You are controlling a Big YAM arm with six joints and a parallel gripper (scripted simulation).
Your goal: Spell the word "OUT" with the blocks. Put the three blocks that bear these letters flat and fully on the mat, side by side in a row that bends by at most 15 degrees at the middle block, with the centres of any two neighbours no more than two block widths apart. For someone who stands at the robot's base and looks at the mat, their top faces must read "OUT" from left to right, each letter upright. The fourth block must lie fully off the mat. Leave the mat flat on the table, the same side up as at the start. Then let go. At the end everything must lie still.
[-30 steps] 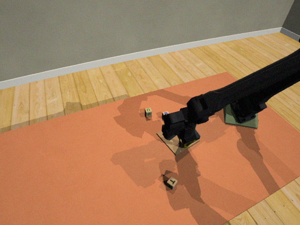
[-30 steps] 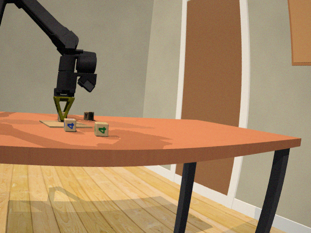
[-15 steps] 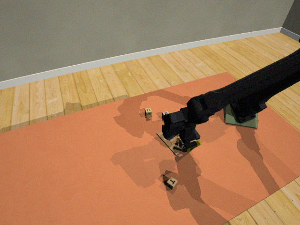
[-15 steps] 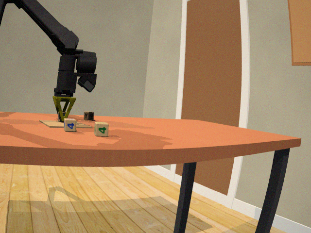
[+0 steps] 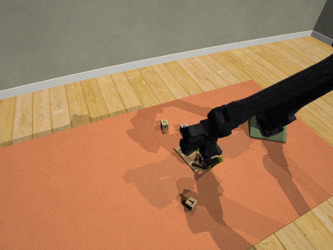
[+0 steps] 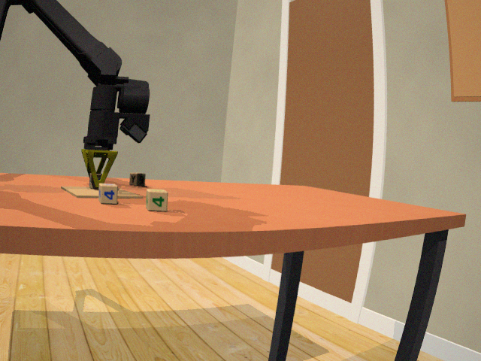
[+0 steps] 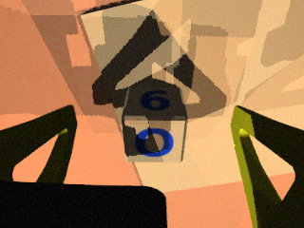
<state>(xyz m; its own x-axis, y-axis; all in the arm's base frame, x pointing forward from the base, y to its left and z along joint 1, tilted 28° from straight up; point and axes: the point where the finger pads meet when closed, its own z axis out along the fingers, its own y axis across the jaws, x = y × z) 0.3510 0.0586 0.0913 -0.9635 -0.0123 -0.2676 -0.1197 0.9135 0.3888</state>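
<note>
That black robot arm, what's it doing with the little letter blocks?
It is spelling OUT. The black arm's yellow-fingered gripper hangs over the tan square mat with jaws wide open and empty. The wooden block with a blue O sits on the mat between them. The dark block with a T and two pale blocks, one blue-printed and one green-printed, wait on the orange table.
</note>
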